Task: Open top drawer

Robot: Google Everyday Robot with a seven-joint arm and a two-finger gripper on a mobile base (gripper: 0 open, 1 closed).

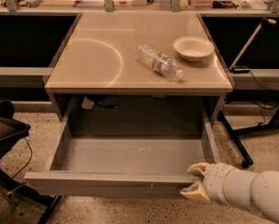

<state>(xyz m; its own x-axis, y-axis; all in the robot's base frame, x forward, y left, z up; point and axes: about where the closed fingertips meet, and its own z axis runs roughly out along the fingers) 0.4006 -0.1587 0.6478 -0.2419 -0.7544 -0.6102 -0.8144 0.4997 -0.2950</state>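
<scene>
Table (92, 64) carries bottle (160, 62) and bowl (193, 48) — hand (194, 180) releases top drawer (106, 183) below.

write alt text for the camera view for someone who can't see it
The top drawer is pulled wide open and looks empty, with the gripper opening around the right end of its front panel. On the table above lie a plastic bottle on its side and a bowl.

readable text: none | bottle label (161, 63): illegible | gripper (195, 181): at front right corner of top drawer (106, 183)
</scene>
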